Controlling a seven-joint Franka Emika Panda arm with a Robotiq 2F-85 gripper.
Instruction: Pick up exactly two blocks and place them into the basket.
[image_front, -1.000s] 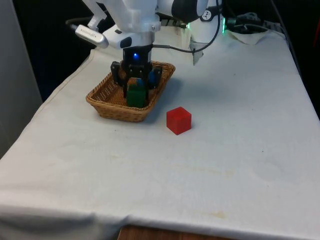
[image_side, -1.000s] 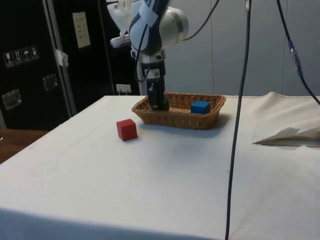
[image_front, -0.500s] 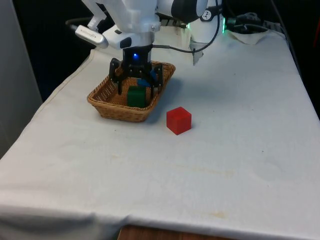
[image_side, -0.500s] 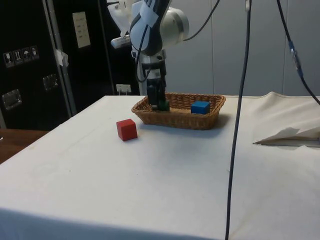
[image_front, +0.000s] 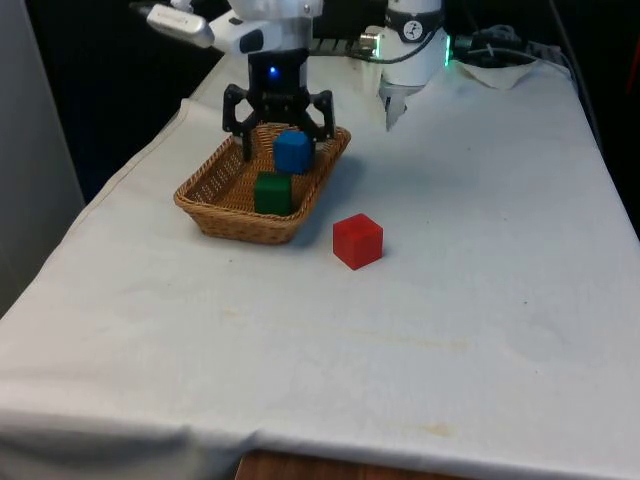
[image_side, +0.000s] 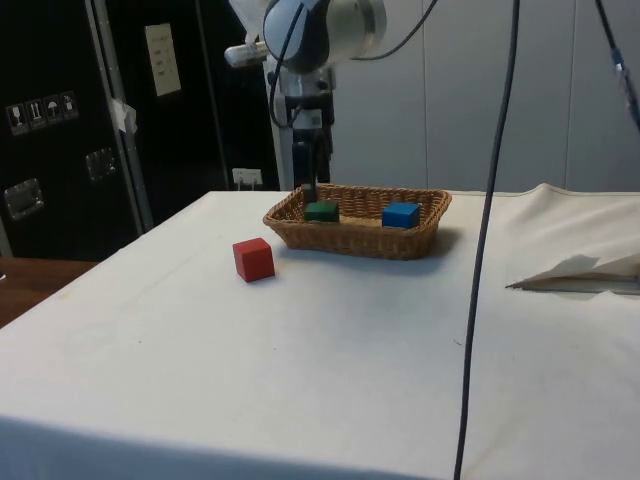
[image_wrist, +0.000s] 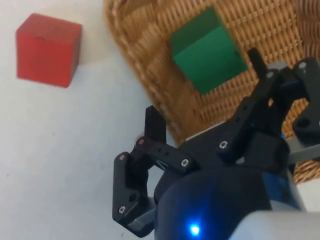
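The arm (image_front: 270, 20) is glossy white with rounded joint housings, and in the side view one joint (image_side: 335, 20) reads as a grey-white ball. Thin black cables (image_front: 345, 40) trail off it. The gripper (image_front: 277, 135) is matte black, built of jointed links pinned with small silver screws. Its two fingers (image_wrist: 154, 125) are flat black bars ending in square tips.

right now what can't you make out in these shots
- Green block, side view: its lower part is hidden by the basket's near wall.
- Blue block, front view: its far side is covered by the gripper hanging open above the basket.
- Blue block, side view: the base is hidden behind the basket rim.
- Red block, wrist view: its underside on the cloth cannot be seen.
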